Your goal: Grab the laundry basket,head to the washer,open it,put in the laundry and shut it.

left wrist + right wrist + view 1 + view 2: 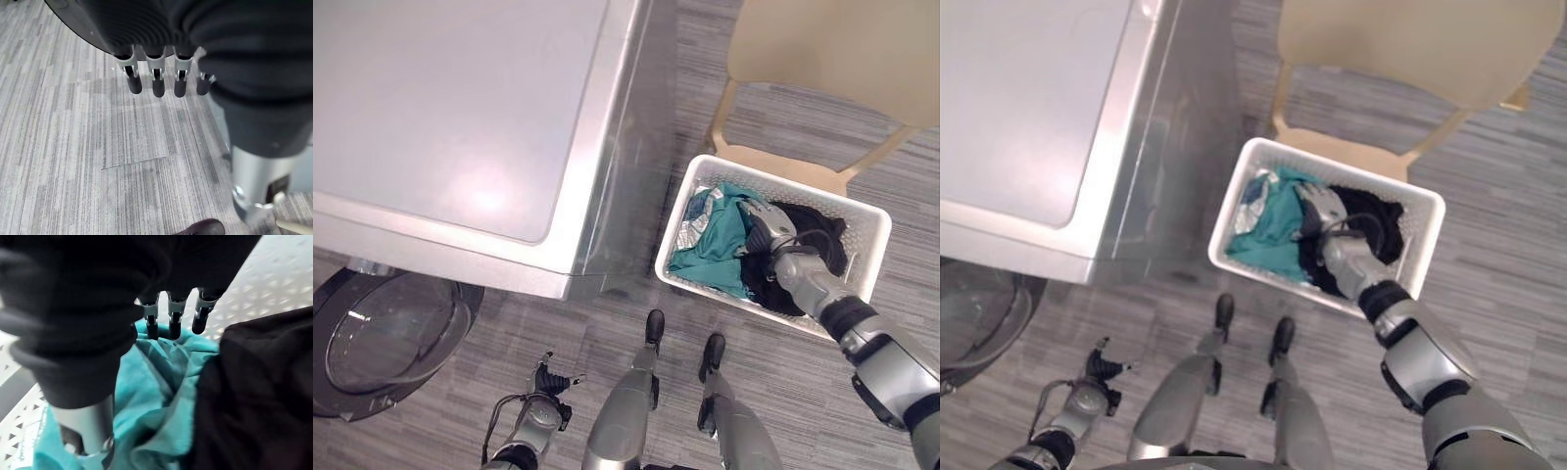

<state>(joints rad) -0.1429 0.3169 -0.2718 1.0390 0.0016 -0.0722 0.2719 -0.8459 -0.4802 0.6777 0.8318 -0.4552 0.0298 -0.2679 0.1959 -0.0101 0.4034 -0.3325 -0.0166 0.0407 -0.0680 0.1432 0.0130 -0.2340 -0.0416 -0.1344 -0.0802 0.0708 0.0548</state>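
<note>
- Head views: right hand [771,233] sits inside the white laundry basket [871,223], resting on the heap where the teal garment [715,245] meets the black clothing [818,240]. The teal cloth lies just past the fingers toward the washer [460,127]; the black cloth lies under the palm and wrist. The basket stands on the floor beside the washer, its long axis running away from the washer's side, with a beige chair [822,59] behind one long side. The washer's round door [386,338] hangs open at the front, nearer the left hand [546,387], which hangs low and well apart from the basket.
- Left wrist view: left hand [156,81] is relaxed with fingers straight, holding nothing, above bare grey floor [98,161].
- Right wrist view: the right hand's fingertips [173,325] reach straight down to touch the teal garment, not yet curled round it; black clothing lies beside them. The right hand is plainly the nearer one for lifting laundry.
</note>
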